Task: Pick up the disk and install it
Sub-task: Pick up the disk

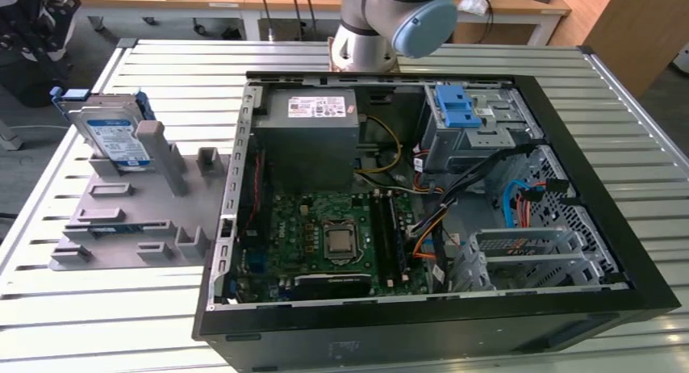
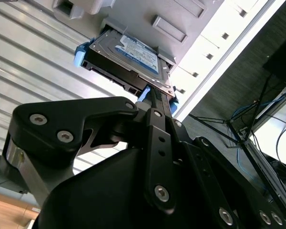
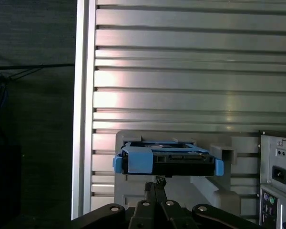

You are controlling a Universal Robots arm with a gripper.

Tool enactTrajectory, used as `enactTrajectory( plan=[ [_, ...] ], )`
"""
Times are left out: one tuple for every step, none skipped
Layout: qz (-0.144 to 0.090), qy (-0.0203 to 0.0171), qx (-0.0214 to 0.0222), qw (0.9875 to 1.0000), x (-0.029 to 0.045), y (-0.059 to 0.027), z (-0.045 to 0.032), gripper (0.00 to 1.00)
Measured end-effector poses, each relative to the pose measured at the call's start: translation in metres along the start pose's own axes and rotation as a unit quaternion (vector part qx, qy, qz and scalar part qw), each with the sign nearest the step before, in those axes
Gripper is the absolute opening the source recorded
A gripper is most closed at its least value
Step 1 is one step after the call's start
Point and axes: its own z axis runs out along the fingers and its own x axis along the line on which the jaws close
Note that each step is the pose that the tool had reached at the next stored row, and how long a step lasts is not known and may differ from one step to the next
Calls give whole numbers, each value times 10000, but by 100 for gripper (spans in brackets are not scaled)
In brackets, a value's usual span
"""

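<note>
The disk (image 1: 116, 137) is a silver hard drive with a white-and-blue label and a blue bracket. It leans upright in a slot at the far end of the grey holder (image 1: 129, 220), at the exterior view's left, beside the open computer case (image 1: 431, 195). In both wrist views my gripper (image 3: 155, 183) points at the disk (image 3: 167, 162), with its tips a short way from the blue-bracketed edge. My gripper (image 2: 155, 95) is shut with nothing between its fingers. The disk (image 2: 126, 55) still sits in its holder.
Inside the case a blue latch piece (image 1: 457, 106) sits on the drive cage at the far right. The grey power supply (image 1: 312, 135) and the motherboard (image 1: 334, 236) lie beside it. The arm's base (image 1: 377, 26) stands behind the case. The slatted table's edge (image 3: 86, 119) runs beside the holder.
</note>
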Motion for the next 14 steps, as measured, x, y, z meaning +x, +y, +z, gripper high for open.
enactTrajectory(
  plan=[
    [0, 0, 0, 10000, 1, 0, 0, 11],
    [0, 0, 0, 10000, 3, 0, 0, 11],
    [0, 0, 0, 10000, 4, 0, 0, 11],
    [0, 0, 0, 10000, 5, 0, 0, 11],
    [0, 0, 0, 10000, 7, 0, 0, 11],
    [0, 0, 0, 10000, 8, 0, 0, 11],
    [0, 0, 0, 10000, 9, 0, 0, 11],
    [0, 0, 0, 10000, 11, 0, 0, 11],
    [0, 0, 0, 10000, 12, 0, 0, 11],
    [-1, 0, 0, 10000, 12, 0, 0, 11],
    [-8, 0, 0, 10000, 12, 0, 0, 11],
    [-28, 1, -1, 10000, 12, 0, 0, 11],
    [-73, 2, -1, 10000, 12, 0, 0, 11],
    [-138, 4, -2, 9999, 12, 1, 0, 11]
  ],
)
